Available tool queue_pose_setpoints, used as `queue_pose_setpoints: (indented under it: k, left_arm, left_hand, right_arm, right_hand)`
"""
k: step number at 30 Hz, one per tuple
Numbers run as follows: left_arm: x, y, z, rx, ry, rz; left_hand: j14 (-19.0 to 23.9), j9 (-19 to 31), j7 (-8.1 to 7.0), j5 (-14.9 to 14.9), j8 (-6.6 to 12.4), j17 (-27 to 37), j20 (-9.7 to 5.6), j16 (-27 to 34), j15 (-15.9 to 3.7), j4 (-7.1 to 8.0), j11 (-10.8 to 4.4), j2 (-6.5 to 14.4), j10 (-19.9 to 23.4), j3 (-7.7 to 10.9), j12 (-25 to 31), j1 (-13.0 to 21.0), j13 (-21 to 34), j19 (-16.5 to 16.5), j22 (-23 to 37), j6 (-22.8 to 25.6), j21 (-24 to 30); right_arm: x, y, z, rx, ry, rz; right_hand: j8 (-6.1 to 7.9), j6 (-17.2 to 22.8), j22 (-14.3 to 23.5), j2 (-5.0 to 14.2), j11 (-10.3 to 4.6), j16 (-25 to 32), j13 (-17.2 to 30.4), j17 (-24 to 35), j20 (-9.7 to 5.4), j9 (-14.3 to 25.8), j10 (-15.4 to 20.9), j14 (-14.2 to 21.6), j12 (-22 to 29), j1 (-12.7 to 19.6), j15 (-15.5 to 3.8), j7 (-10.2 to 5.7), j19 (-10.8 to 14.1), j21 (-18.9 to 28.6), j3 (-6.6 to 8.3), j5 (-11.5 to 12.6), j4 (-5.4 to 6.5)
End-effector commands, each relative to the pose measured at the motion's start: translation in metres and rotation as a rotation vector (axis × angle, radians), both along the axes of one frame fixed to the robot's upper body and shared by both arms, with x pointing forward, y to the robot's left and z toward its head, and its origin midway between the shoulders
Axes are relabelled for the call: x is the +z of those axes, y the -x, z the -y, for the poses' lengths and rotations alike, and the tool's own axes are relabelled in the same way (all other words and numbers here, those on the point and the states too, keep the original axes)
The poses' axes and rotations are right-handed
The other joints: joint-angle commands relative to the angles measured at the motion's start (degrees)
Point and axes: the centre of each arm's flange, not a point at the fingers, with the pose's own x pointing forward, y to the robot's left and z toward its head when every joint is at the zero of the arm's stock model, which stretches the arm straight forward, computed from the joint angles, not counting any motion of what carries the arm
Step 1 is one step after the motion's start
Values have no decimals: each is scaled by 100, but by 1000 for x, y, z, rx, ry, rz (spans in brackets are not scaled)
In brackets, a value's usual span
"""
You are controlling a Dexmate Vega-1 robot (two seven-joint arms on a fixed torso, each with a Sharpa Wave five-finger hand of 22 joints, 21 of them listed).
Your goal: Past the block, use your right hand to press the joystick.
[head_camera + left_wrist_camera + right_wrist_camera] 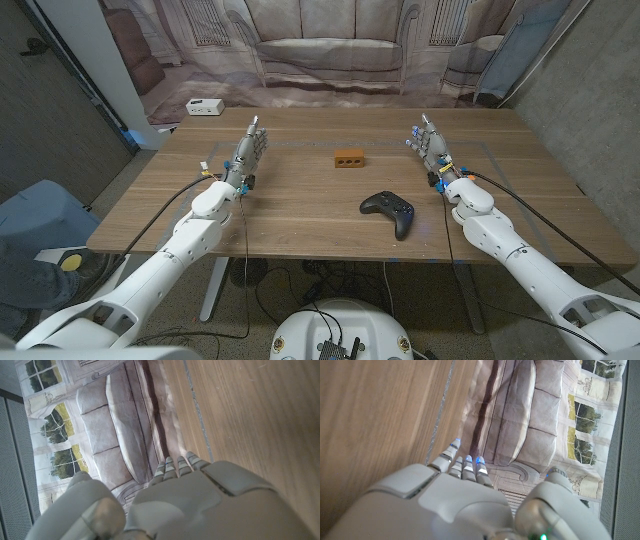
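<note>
The game controller (389,210) with its joystick lay near the right hand (432,146), to its left; no label was readable. The orange block (349,157) lay between both hands. The left hand (247,152) and the right one held nothing, fingers extended.

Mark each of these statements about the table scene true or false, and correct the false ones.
1. The game controller lies nearer the robot than the orange block. True.
2. The right robot hand is pressing the controller's joystick. False: it is apart from the controller, off to the right and holding nothing.
3. The left robot hand holds the block. False: it holds nothing and the block lies apart from it, mid-table.
4. A white box sits beyond the table's far left corner. True.
5. The block sits on top of the controller. False: they lie apart on the table.
</note>
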Motion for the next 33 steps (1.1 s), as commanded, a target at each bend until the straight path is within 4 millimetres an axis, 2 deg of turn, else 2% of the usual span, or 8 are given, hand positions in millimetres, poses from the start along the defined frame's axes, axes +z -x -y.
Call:
queue_pose_setpoints:
  k: [1,14,20,23,33]
  left_arm:
    - [2,13,-2,23,-3,13]
    - [6,28,-9,13,-30,55]
    - [8,32,-13,-7,-41,70]
    - [8,35,-11,0,-41,69]
    - [8,43,-9,21,-54,66]
  left_hand:
    - [2,9,43,13,34,25,18,37,44,19,51,11,-21,12,24,55,6,-68,14,-33,32]
    - [224,10,89,4,92,24,39,108,68,-21,91,54,212,19,120,103,-75,48,13,127,70]
    - [501,12,108,-11,141,24,112,166,92,-52,89,67,494,5,210,126,-138,288,13,357,135]
    - [666,11,130,-18,162,25,83,195,89,-67,98,75,649,-4,253,135,-164,422,13,492,163]
    - [720,11,157,-24,169,25,62,187,83,-79,117,83,728,-9,268,144,-180,467,13,576,159]
  right_arm:
    - [2,6,0,-6,4,34]
    - [8,23,0,3,29,99]
    - [7,34,-1,13,49,124]
    - [6,39,0,11,44,130]
    - [3,52,8,35,72,141]
  right_hand:
    - [20,25,24,1,26,24,18,15,2,25,18,17,22,58,32,4,50,32,39,38,9]
    - [31,107,26,33,-11,36,21,13,-7,25,109,91,32,75,-13,-46,110,32,48,36,-5]
    - [92,318,28,43,6,44,25,14,-14,31,179,155,34,73,-17,-54,157,27,42,30,-14]
    - [109,381,28,49,7,41,26,16,-5,34,195,159,33,71,-16,-87,159,22,41,29,-15]
    - [138,517,30,58,20,35,28,19,20,39,225,176,25,62,-18,-209,140,-2,34,24,-19]
